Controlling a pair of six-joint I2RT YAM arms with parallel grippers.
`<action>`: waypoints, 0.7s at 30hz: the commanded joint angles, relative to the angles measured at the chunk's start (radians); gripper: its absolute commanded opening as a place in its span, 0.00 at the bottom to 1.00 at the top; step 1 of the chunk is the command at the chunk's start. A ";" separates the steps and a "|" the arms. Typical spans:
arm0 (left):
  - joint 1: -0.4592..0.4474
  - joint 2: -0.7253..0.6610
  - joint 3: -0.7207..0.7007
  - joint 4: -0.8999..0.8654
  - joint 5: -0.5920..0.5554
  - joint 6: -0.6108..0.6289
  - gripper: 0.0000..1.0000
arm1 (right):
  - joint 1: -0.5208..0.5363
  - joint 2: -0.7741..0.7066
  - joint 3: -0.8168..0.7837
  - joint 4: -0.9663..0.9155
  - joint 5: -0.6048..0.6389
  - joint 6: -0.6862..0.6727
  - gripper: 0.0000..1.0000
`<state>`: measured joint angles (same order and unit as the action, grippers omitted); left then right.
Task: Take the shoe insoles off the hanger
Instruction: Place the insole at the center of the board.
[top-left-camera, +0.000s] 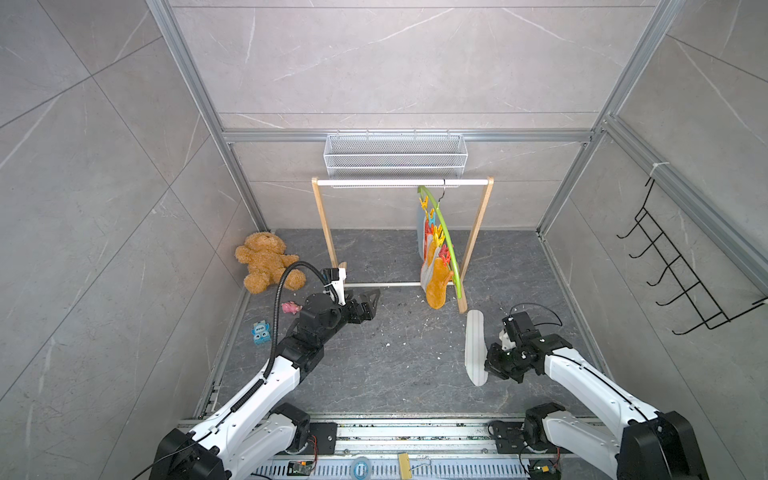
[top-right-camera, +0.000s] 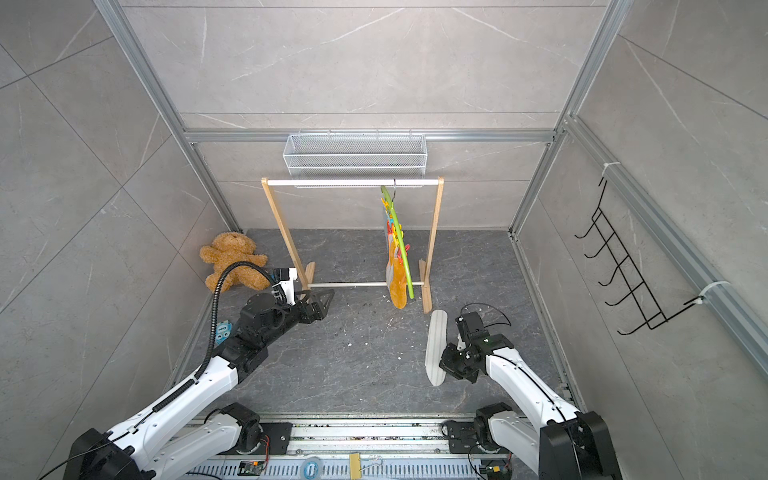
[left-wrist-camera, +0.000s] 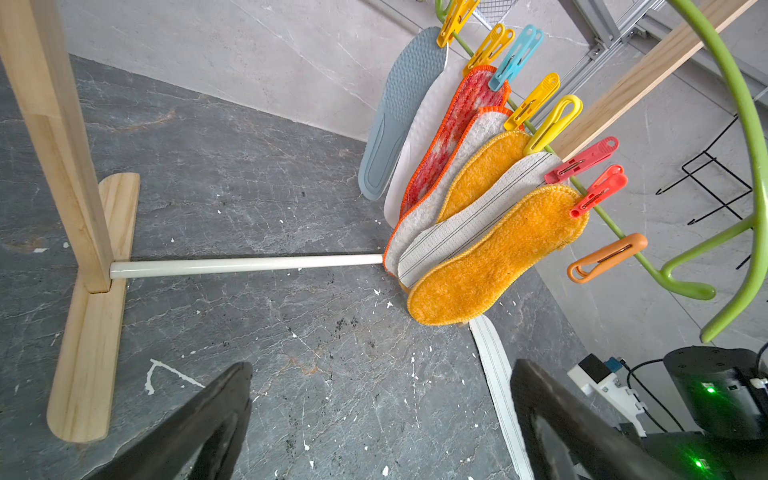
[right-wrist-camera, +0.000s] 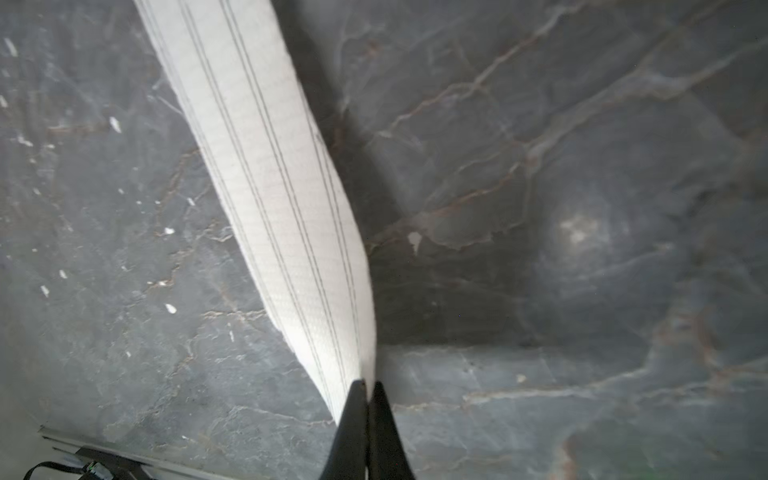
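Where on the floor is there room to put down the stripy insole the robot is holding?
The dark floor between the left gripper and the striped insole in the right gripper is bare, apart from specks. Crowded: by the teddy bear, pink toy and blue toy, and under the hanging insoles.

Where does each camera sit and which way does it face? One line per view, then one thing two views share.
Top views: high over the robot's base, looking down and ahead at the hanger on the wooden rail; the left arm and right arm show.
Left wrist: on the left arm, looking past open jaws at the clipped insoles.
Right wrist: on the right arm, looking along shut jaws pinching a striped insole over the floor.
Shared: the left wrist view also shows that striped insole.
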<state>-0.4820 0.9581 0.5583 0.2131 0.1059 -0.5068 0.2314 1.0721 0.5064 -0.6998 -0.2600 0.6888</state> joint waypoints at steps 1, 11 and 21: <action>0.001 0.008 -0.006 0.068 -0.001 -0.013 0.99 | -0.003 0.020 0.006 -0.030 0.086 -0.001 0.00; 0.000 0.013 -0.013 0.080 0.002 -0.012 0.99 | -0.002 0.093 0.037 -0.038 0.204 0.022 0.00; 0.000 0.018 -0.015 0.083 0.009 -0.017 0.99 | 0.000 0.093 0.047 -0.037 0.264 0.047 0.28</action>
<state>-0.4820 0.9733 0.5446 0.2405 0.1070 -0.5110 0.2314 1.1732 0.5369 -0.7147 -0.0433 0.7212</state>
